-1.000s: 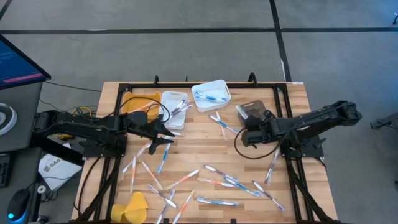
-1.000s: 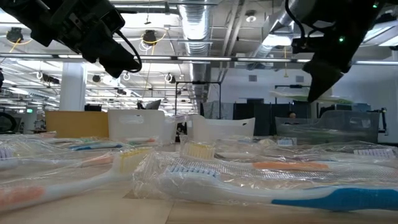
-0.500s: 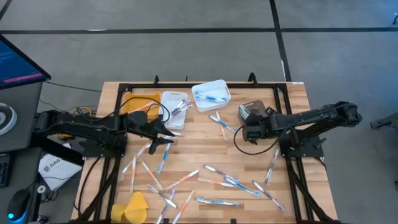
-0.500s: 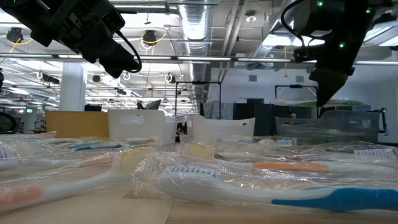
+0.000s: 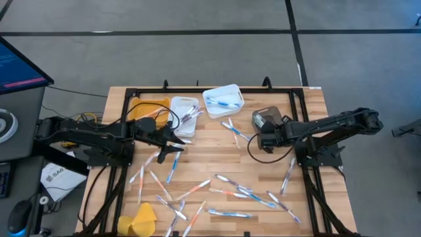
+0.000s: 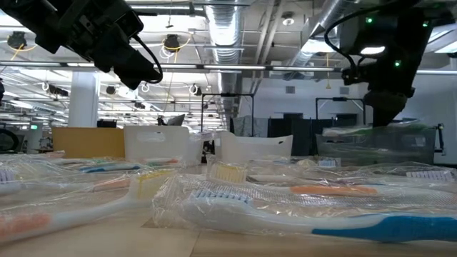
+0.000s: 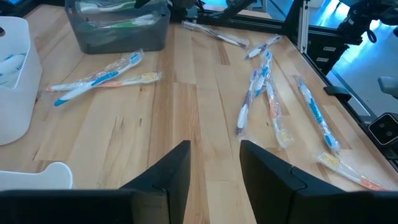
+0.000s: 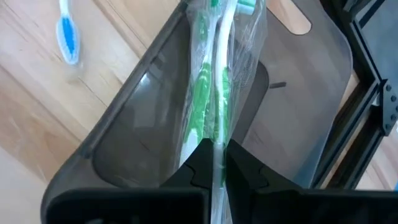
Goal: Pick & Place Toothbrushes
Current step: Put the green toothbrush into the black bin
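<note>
Many wrapped toothbrushes (image 5: pixel 230 194) lie scattered on the wooden table, close up in the low view (image 6: pixel 321 214). My right gripper (image 5: pixel 264 137) hangs over the grey bin (image 5: pixel 266 118) at the right. It is shut on a green-and-white toothbrush (image 8: pixel 211 81) in a clear wrapper, which reaches down into the bin (image 8: pixel 124 124). My left gripper (image 5: pixel 176 146) hovers open at mid-left near the white bin (image 5: pixel 184 115). There is nothing between its fingers (image 7: pixel 214 168), and bare table lies below them. My right gripper pinches the wrapped toothbrush between its two fingers at the near end of its white handle (image 8: pixel 217 140). The fingers slant steeply down from above, and the toothbrush runs on in line with them. It hangs beyond the fingertips inside the grey bin's opening; whether it touches the bin, I cannot tell.
An orange bin (image 5: pixel 148 108), a white bin with toothbrushes and a tilted white bin (image 5: pixel 223 100) stand along the far edge. A yellow lump (image 5: pixel 139 219) lies at the near left corner. Black frame rails border the table. Bare wood shows between the grippers.
My right gripper, still shut on the toothbrush, has sunk a little toward the grey bin and tipped more steeply down.
</note>
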Tool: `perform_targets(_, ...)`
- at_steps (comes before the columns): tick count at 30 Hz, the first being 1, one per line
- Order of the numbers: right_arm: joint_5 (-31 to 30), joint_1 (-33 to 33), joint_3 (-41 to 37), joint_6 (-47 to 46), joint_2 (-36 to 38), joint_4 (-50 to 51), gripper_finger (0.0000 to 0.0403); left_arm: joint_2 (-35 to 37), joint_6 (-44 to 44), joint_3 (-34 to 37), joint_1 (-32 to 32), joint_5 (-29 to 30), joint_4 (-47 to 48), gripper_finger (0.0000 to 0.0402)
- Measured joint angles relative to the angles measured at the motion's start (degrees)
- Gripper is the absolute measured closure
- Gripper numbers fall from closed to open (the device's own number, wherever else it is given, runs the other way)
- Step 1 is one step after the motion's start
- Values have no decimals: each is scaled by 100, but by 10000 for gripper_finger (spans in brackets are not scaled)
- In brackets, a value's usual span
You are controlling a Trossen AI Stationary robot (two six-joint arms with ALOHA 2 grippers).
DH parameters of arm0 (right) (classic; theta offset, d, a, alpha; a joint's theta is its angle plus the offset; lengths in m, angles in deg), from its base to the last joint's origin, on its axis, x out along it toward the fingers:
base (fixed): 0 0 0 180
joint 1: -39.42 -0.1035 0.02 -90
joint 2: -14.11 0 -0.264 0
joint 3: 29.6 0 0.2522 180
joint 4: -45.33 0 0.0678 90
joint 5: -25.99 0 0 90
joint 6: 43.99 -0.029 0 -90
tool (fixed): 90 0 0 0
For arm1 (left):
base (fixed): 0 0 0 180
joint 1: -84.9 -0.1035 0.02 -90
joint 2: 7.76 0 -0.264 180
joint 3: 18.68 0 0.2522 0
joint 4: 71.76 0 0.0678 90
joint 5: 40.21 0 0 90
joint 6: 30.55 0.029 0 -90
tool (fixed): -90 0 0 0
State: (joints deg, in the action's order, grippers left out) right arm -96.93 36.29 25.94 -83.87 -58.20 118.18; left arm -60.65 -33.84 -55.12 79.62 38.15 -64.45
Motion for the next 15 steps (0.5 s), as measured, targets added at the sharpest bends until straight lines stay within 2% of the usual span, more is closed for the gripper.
perform_targets(8, 53, 135, 0, 646, 0, -439, 390, 0, 1, 0, 0, 0, 0, 270)
perform_targets(15, 185, 365, 0, 1073, 0, -375, 390, 0, 2, 0, 0, 0, 0, 270)
